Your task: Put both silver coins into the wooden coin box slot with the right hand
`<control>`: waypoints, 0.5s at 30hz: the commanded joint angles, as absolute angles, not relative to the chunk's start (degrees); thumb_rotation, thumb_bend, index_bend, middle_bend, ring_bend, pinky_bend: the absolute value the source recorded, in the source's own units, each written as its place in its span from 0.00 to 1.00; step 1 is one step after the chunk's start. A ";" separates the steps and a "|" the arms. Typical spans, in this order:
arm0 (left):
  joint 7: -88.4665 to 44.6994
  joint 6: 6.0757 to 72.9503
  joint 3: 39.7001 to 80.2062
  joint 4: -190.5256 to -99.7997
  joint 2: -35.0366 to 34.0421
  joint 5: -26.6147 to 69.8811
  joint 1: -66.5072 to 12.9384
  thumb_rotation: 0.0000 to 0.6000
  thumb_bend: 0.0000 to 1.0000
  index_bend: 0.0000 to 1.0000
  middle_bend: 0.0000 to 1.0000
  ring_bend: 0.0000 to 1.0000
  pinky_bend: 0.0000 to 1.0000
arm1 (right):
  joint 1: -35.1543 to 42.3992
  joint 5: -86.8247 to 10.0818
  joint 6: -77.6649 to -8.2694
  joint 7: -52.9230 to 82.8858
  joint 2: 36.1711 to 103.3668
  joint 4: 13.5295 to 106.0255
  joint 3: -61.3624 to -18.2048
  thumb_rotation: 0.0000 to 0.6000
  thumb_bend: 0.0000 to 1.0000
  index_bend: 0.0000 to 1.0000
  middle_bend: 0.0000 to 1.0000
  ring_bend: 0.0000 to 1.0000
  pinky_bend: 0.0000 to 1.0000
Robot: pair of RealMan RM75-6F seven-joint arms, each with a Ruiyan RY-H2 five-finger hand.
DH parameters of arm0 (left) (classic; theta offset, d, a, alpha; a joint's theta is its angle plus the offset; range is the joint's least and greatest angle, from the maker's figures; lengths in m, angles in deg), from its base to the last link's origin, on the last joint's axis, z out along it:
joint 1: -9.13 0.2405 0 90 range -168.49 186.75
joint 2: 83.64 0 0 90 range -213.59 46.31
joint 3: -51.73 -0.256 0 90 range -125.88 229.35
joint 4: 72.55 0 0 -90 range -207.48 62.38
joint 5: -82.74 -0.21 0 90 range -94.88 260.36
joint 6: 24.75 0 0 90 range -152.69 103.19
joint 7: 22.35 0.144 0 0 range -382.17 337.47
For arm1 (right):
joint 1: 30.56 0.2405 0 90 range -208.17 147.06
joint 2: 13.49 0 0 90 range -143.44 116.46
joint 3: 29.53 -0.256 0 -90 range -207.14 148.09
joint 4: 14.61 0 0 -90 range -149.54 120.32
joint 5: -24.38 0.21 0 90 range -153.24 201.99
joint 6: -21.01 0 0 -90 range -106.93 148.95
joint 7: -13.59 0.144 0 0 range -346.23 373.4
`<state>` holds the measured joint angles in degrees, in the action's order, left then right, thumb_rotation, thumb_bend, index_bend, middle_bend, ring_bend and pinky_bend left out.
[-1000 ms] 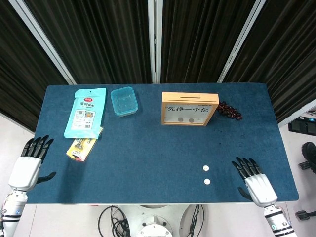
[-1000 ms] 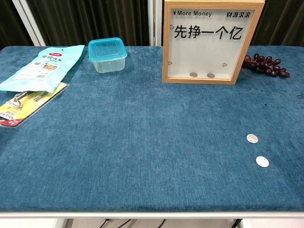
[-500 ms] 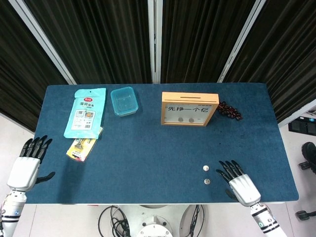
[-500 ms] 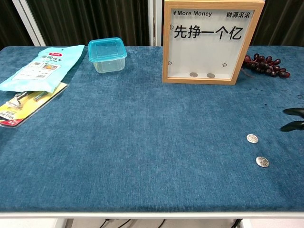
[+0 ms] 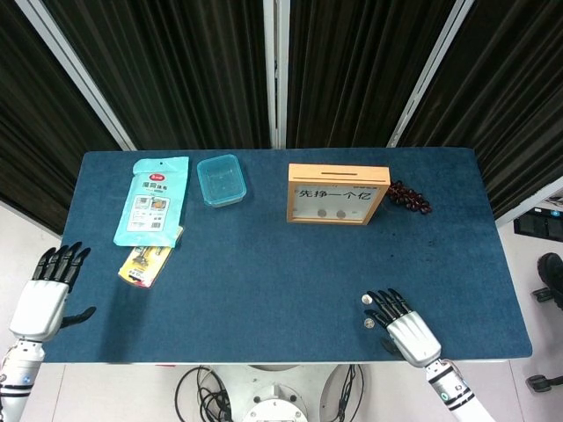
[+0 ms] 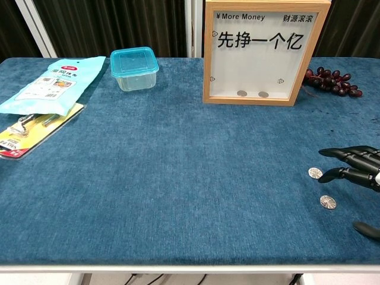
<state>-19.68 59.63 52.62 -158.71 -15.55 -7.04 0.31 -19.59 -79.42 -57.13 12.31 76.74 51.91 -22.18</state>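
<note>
Near the table's (image 5: 264, 264) front edge, toward its right corner, the two silver coins lay flat on the blue cloth, one (image 6: 315, 173) just behind the other (image 6: 328, 202). The right hand (image 5: 400, 323) was down beside them with its fingers spread and nothing in its grasp; the fingertips (image 6: 325, 152) pointed leftward, reaching over the rear coin. The coins thus sat just to the left of the palm, right at the fingertips, so the pick looked to need only a short reach. The left hand (image 5: 44, 294), open and empty, hung off the table's far left edge, well apart. The wooden coin box (image 5: 338, 193) stood near the back edge, well behind the coins.
</note>
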 commanded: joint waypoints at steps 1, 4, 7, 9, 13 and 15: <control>-19.82 59.57 52.61 -158.59 -15.53 -7.05 0.29 1.00 0.05 0.00 0.00 0.00 0.00 | -19.47 -79.38 -57.57 12.53 77.47 51.03 -22.21 1.00 0.28 0.26 0.00 0.00 0.00; -20.08 59.52 52.57 -158.36 -15.50 -7.04 0.31 1.00 0.05 0.00 0.00 0.00 0.00 | -19.30 -79.27 -57.68 12.70 78.26 50.07 -22.14 1.00 0.29 0.28 0.00 0.00 0.00; -20.26 59.48 52.55 -158.15 -15.47 -6.99 0.35 1.00 0.05 0.00 0.00 0.00 0.00 | -19.11 -79.22 -57.71 13.05 78.77 49.58 -21.99 1.00 0.29 0.30 0.00 0.00 0.00; -20.37 59.48 52.55 -158.06 -15.47 -6.98 0.36 1.00 0.05 0.00 0.00 0.00 0.00 | -19.01 -79.16 -57.76 13.20 79.03 49.31 -21.94 1.00 0.29 0.32 0.00 0.00 0.00; -20.55 59.45 52.53 -157.90 -15.47 -6.96 0.39 1.00 0.05 0.00 0.00 0.00 0.00 | -18.89 -78.84 -57.70 13.24 79.46 48.87 -21.86 1.00 0.29 0.35 0.01 0.00 0.00; -20.63 59.42 52.54 -157.84 -15.48 -6.92 0.39 1.00 0.05 0.00 0.00 0.00 0.00 | -18.90 -78.67 -57.73 13.26 79.59 48.75 -21.78 1.00 0.29 0.36 0.01 0.00 0.00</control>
